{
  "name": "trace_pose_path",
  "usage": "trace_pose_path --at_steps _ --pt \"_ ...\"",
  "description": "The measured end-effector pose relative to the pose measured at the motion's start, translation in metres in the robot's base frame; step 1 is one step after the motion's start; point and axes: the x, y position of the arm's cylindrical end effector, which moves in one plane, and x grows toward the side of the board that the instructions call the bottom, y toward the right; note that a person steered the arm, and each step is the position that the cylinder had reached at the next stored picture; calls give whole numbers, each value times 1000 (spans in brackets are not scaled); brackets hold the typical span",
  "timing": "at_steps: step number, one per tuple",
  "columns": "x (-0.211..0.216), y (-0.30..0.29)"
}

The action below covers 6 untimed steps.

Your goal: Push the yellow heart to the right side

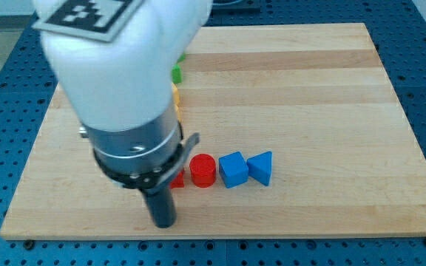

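Wooden counter (309,89): my tip (163,223) rests at seven o'clock of the red cylinder (203,170). Blue cube (233,169) and blue triangle (261,167) follow at three o'clock. End effector: a plain rod, grasping nothing; the yellow block (175,96) is mostly hidden.

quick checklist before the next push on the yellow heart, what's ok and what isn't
1. Yellow block in sight: not ok, only a sliver shows behind the arm; shape cannot be told.
2. My tip located: ok, near the view's bottom, below the red cylinder.
3. Tip touching the yellow block: not ok, it is well apart from it.
4. Green block next to the yellow: cannot tell if they touch.
5. Row of red cylinder, blue cube, blue triangular block: ok, away from the yellow.
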Motion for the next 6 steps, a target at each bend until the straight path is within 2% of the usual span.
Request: trace_pose_path --at_steps 1,2,3,4,5,6 --pt "0 -18" --pt "-17 -66" --pt "-111 -91" --pt "-182 -84" --pt "-182 -83" --pt "-182 -57"
